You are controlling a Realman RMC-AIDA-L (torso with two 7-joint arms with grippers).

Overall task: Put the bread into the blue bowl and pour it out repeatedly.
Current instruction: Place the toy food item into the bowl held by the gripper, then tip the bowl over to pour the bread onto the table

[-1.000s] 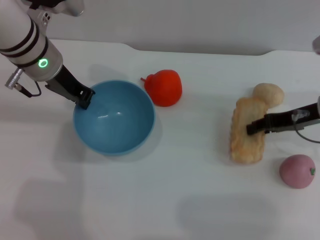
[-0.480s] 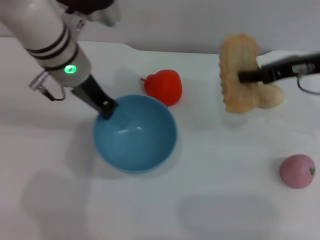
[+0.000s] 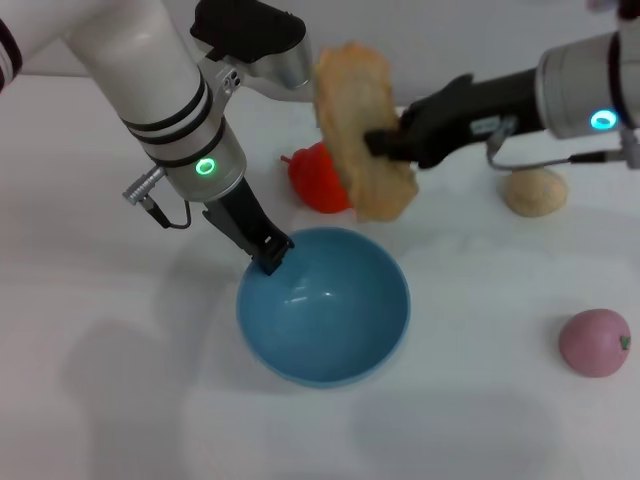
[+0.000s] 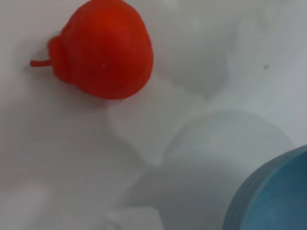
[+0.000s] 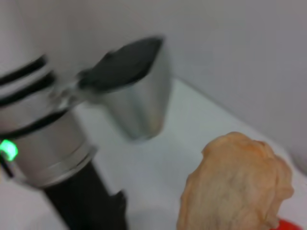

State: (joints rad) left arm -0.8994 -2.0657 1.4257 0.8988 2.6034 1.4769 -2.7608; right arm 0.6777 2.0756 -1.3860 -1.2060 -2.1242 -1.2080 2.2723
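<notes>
Bread (image 3: 362, 130) just went from lying on the table to hanging up over the far rim of the blue bowl (image 3: 322, 305), clamped in my right gripper (image 3: 378, 143). My left gripper (image 3: 272, 254), pinching the rim, dragged the bowl underneath, so dropping it in looks next.

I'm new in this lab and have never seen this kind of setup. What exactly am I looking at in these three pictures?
This is a two-armed robot at a white table. The wide picture comes from a camera on its head; the other two come from cameras on its wrists. The left gripper is clamped on the rim of the round light-blue glossy bowl. The right gripper holds the long golden-tan crusty bread in the air, behind and above the bowl. Also on the table: a red pear-shaped fruit, a small beige ball and a pink round fruit. The left wrist camera shows the red fruit and the bowl's edge; the right wrist camera shows the bread.
</notes>
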